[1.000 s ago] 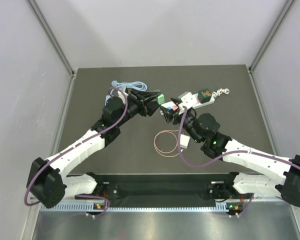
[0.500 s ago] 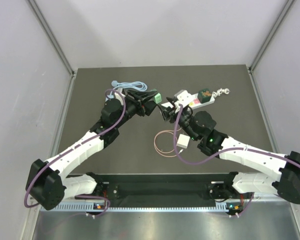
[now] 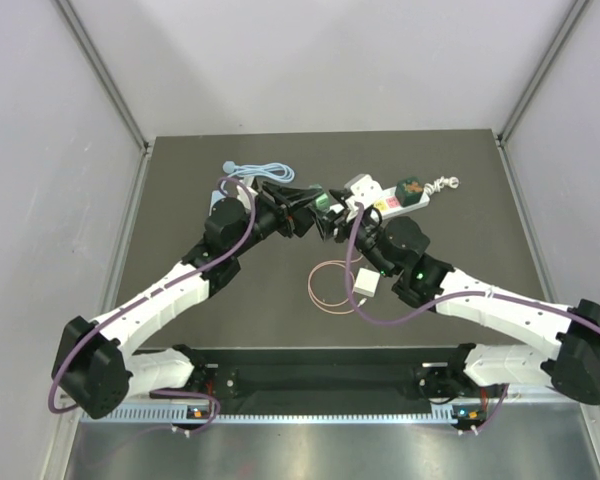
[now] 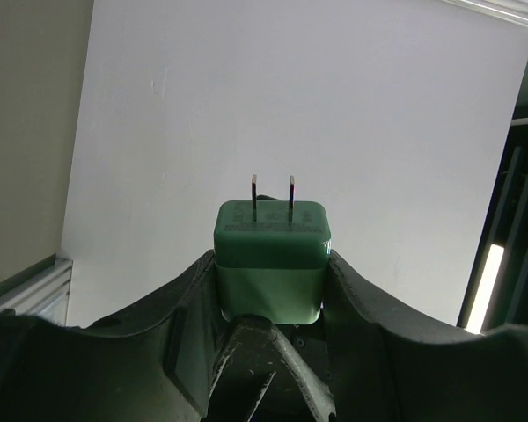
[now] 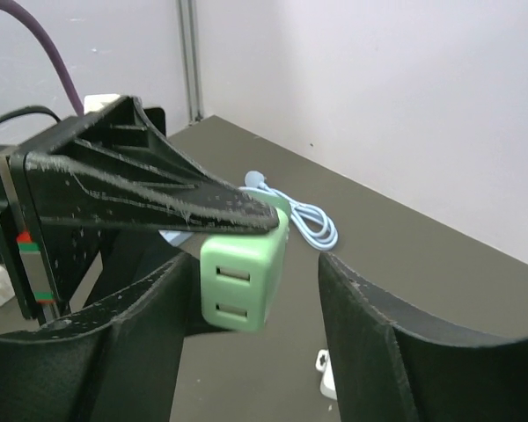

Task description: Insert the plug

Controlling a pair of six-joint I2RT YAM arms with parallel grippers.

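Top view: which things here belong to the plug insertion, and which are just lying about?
On the job: green plug, clamped in the left gripper; white power strip.

Lying about: light blue cable; pink wire loop; small white block at the loop's edge; bundled white cord at the strip's end.

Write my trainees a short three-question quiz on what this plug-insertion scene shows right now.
1. True or false: the green plug is clamped between the left fingers.
2. How many metal prongs stick out of it? A one, B two, C three.
3. Fill in: the coiled cable at the far side of the table is light ____.
Key: 1 true; 2 B; 3 blue.
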